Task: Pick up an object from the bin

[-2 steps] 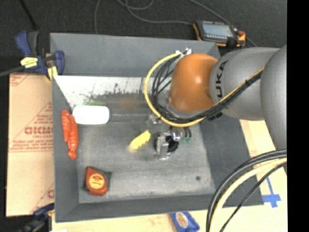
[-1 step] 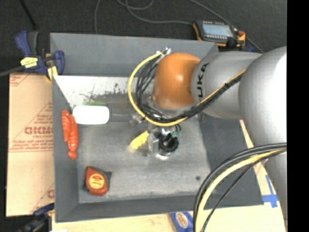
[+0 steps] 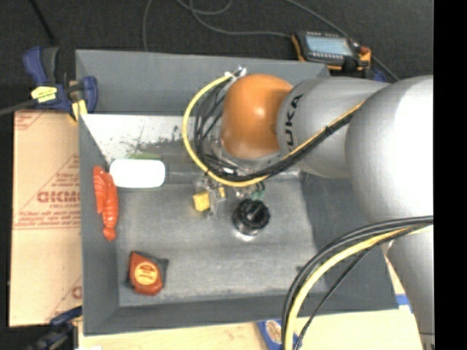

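A smooth white oval object is seen left of centre, with a long red-orange rubbery toy laid just beside it at its left. A red-orange tape measure is placed lower left. A black-and-orange handheld screen device is seen upper right.

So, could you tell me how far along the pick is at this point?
Done: the tool is over the middle of the bin, beside a small yellow piece and a black round knob. In hand: nothing visibly gripped; the orange wrist cover hides it. Left: the grasp and lift; the white bar, orange toy and red tape measure lie untouched.
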Robot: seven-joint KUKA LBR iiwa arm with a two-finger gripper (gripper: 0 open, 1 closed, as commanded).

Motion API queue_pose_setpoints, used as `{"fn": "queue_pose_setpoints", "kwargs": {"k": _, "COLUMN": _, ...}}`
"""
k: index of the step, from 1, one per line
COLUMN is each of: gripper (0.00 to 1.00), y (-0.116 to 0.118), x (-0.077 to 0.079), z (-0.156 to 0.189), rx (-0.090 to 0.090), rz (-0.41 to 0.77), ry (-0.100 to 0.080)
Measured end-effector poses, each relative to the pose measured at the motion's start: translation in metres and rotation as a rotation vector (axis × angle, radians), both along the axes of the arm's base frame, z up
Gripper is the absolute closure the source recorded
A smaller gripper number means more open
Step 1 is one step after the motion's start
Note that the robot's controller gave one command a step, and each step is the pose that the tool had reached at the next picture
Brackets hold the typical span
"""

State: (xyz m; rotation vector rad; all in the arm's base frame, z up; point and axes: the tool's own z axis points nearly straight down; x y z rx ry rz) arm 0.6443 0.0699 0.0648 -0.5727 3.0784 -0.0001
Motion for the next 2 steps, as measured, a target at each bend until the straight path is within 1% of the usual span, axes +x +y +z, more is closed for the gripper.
{"fn": "queue_pose_setpoints", "kwargs": {"k": 2, "gripper": 1.00, "y": -0.0013, "x": -0.0026, "z": 0.0036, "rx": -0.001, "rz": 0.010, "ry": 0.006}}
